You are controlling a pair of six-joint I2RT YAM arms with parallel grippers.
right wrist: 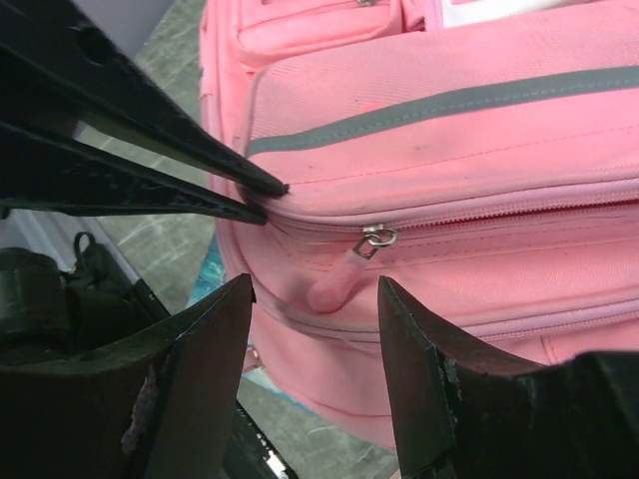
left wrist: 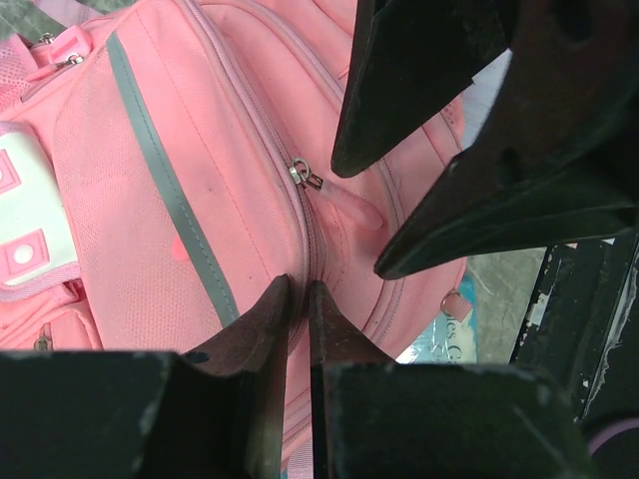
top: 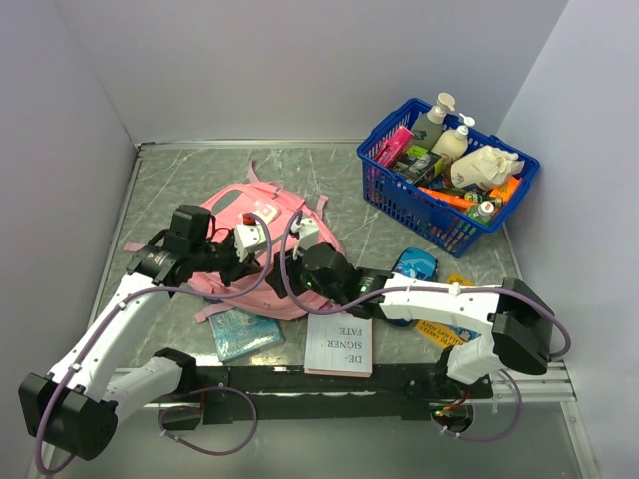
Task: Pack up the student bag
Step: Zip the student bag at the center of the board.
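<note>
- Paperback (top: 339,344) and a teal booklet (top: 243,334) lie nearest the arm bases on the grey table (top: 175,180).
- Just beyond them lies the pink student bag (top: 285,205), left of centre, with both arms reaching over it.
- Left gripper (left wrist: 300,291) is all but closed, pinching the bag's fabric at the zip seam.
- Right gripper (right wrist: 315,282) stands open, one finger on each side of the pink zip pull (right wrist: 337,279), not clamping it.
- Blue basket (top: 414,212), full of items, sits at the far right.

Grey table (top: 170,190): student bag (top: 283,203), basket (top: 419,212), book (top: 339,344)
</note>
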